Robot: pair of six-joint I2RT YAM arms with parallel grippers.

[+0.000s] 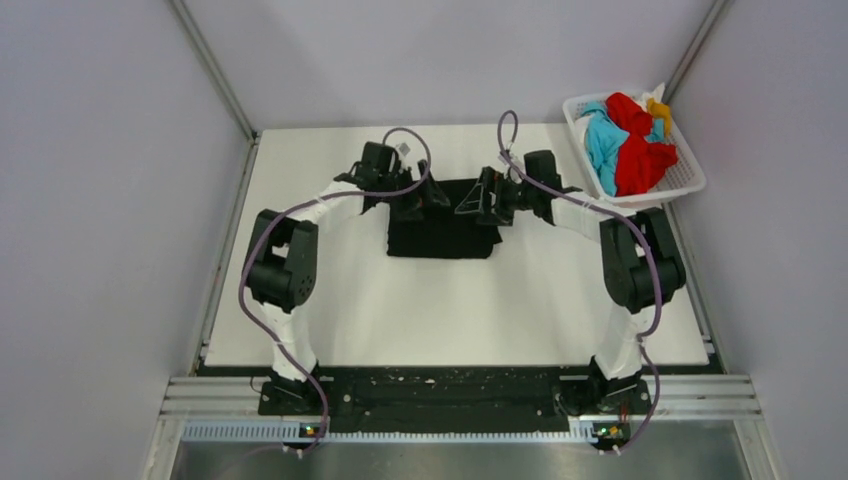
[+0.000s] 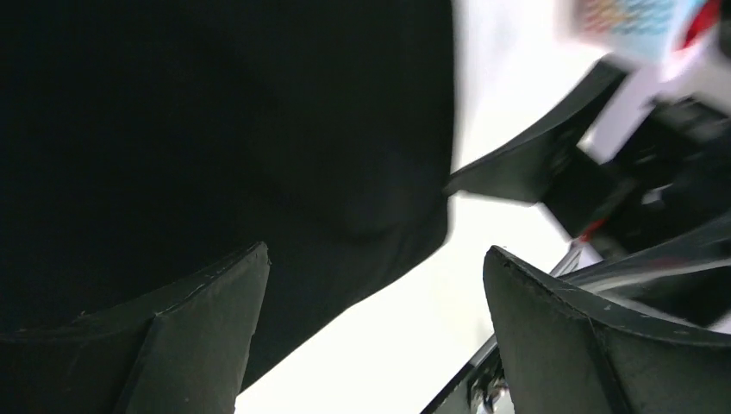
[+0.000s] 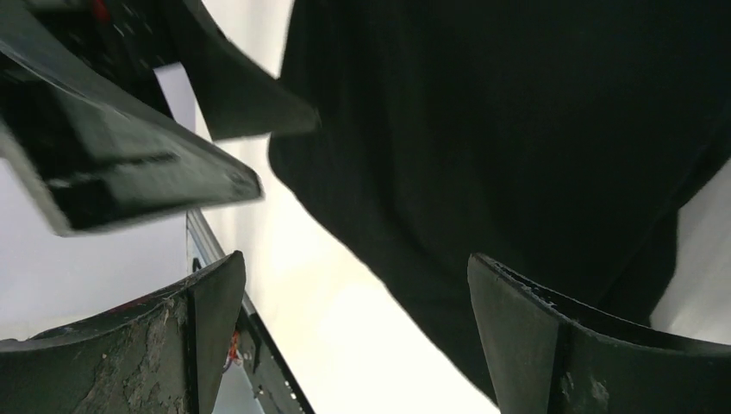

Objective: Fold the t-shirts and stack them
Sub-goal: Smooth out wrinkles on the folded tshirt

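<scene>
**Two wide-open grippers over a black shirt**

Two arms reach inward from the near edge of the white table (image 1: 450,320). The left gripper (image 1: 416,198) and right gripper (image 1: 482,200) hang over the far edge of the black t-shirt (image 1: 440,238), jaws spread wide and holding nothing. The shirt lies flat at mid-table. In the far right corner, a white basket (image 1: 690,186) holds a red t-shirt (image 1: 642,162), a turquoise t-shirt (image 1: 603,142) and an orange-yellow t-shirt (image 1: 658,107), crumpled together.

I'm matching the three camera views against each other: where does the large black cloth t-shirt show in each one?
Top external: the black cloth t-shirt lies flat at the middle of the white table.
Left wrist: it fills the left and top of the picture.
Right wrist: it fills the top and right.
Shared landmark: bare white table along the shirt's edge.
</scene>
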